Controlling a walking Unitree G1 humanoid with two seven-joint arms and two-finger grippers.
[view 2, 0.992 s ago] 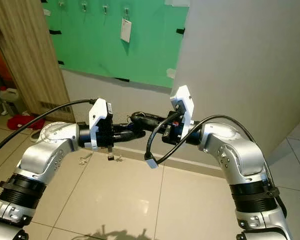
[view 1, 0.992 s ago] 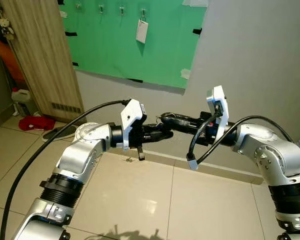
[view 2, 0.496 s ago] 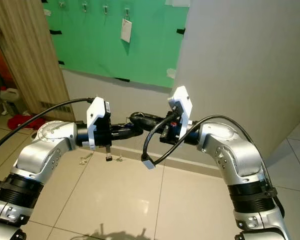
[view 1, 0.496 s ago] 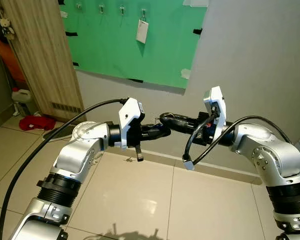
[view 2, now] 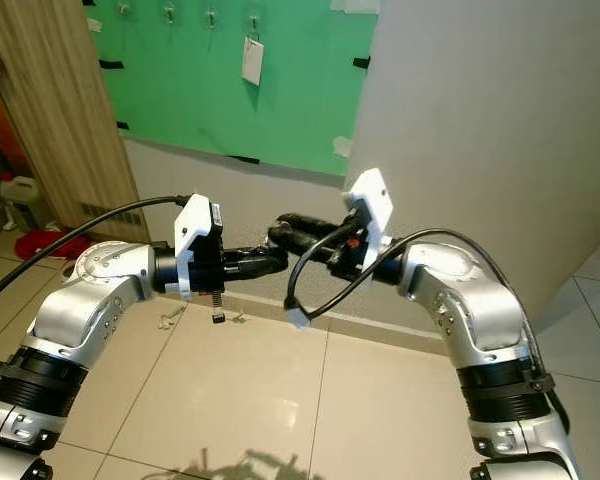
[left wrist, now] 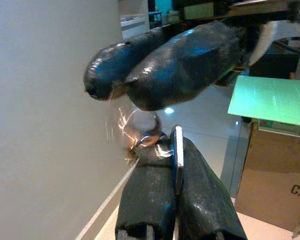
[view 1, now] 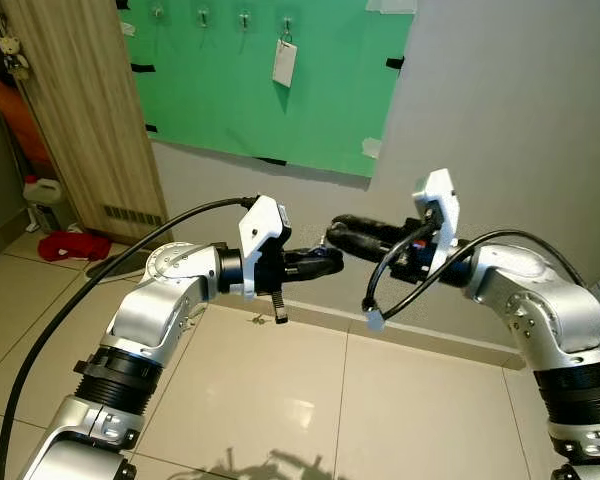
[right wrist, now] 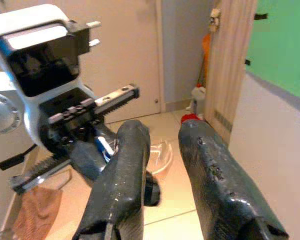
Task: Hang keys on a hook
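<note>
My left gripper (view 1: 332, 258) is shut on a silver key (left wrist: 177, 152), and a key ring (left wrist: 141, 121) sticks out past its fingertips. My right gripper (view 1: 336, 226) is open, facing the left one and just above its tips; its two black fingers (left wrist: 180, 65) hover over the ring without touching it. In the right wrist view its fingers (right wrist: 127, 165) stand apart, with the left gripper beyond them. Several small hooks (view 1: 202, 15) line the top of a green board (view 1: 230, 100) on the wall ahead. A white tag (view 1: 284, 62) hangs from the rightmost hook.
A wooden cabinet (view 1: 80, 110) stands at the left. By its foot lie a red cloth (view 1: 72, 245) and a white jug (view 1: 42, 192). A grey wall (view 1: 500, 120) runs close behind both grippers. Below is beige tiled floor (view 1: 280, 400) with a small object (view 1: 258, 320) on it.
My right gripper has shifted a little, still close to the left gripper's tips. The left gripper stays put, still holding the key.
</note>
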